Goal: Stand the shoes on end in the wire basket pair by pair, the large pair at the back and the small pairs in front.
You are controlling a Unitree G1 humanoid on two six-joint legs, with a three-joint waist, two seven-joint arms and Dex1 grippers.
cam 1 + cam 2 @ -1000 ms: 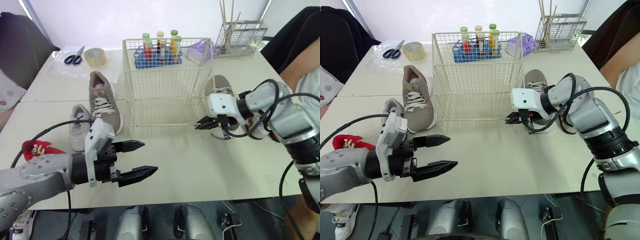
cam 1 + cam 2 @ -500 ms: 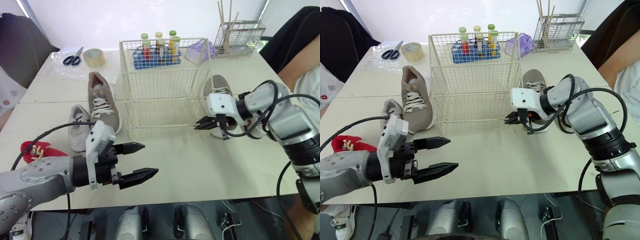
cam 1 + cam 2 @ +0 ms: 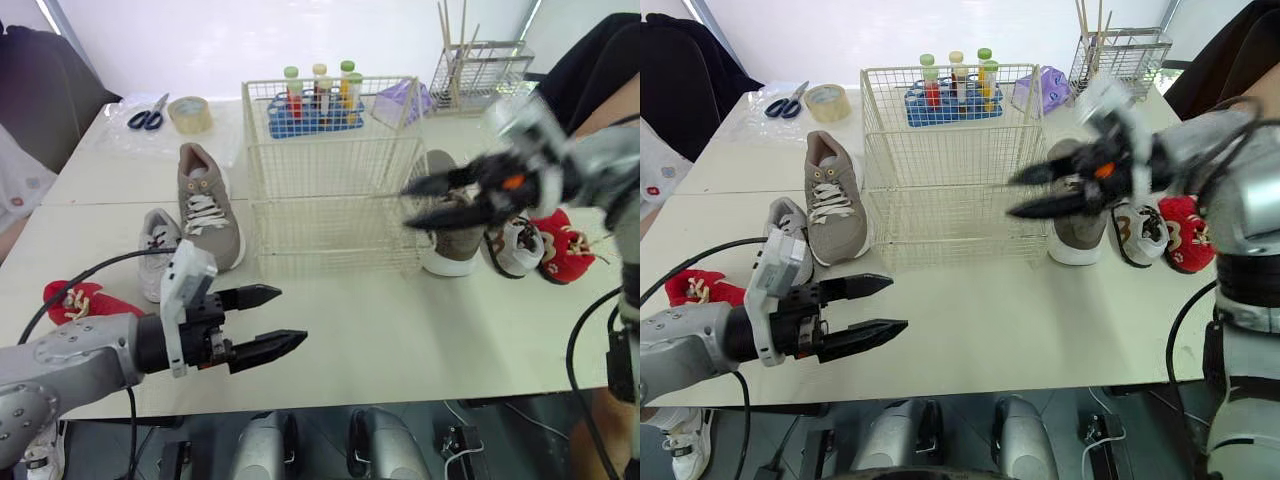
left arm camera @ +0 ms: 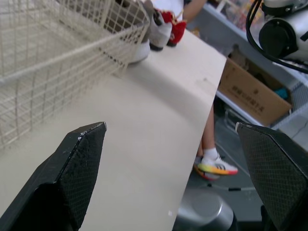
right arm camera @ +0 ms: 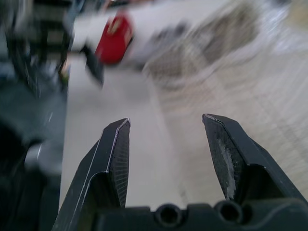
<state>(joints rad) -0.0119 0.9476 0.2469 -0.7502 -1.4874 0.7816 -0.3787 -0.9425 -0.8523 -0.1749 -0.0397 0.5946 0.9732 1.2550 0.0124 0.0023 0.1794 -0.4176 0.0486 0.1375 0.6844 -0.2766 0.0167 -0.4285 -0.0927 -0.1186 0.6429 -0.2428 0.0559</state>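
The empty wire basket [image 3: 330,170] stands mid-table. To its left lie a large taupe shoe [image 3: 207,205], a small grey-white shoe [image 3: 158,252] and a small red shoe [image 3: 75,300]. To its right, side by side, sit the other taupe shoe [image 3: 455,235], a small white shoe [image 3: 510,245] and a red shoe [image 3: 560,245]. My left gripper [image 3: 265,320] hovers open over the table's front, empty. My right gripper [image 3: 407,206] is raised in front of the basket's right corner, blurred, open with nothing between its fingers [image 5: 113,159].
Behind the basket are a blue rack of bottles [image 3: 315,100], a purple bag [image 3: 398,100] and a metal rack with sticks [image 3: 480,70]. Scissors [image 3: 147,112] and a tape roll [image 3: 190,113] lie at the back left. A person sits at the right edge [image 3: 600,80].
My right gripper has lifted away from the right taupe shoe, swung up and opened, uncovering the shoes on that side. The left arm has barely moved.
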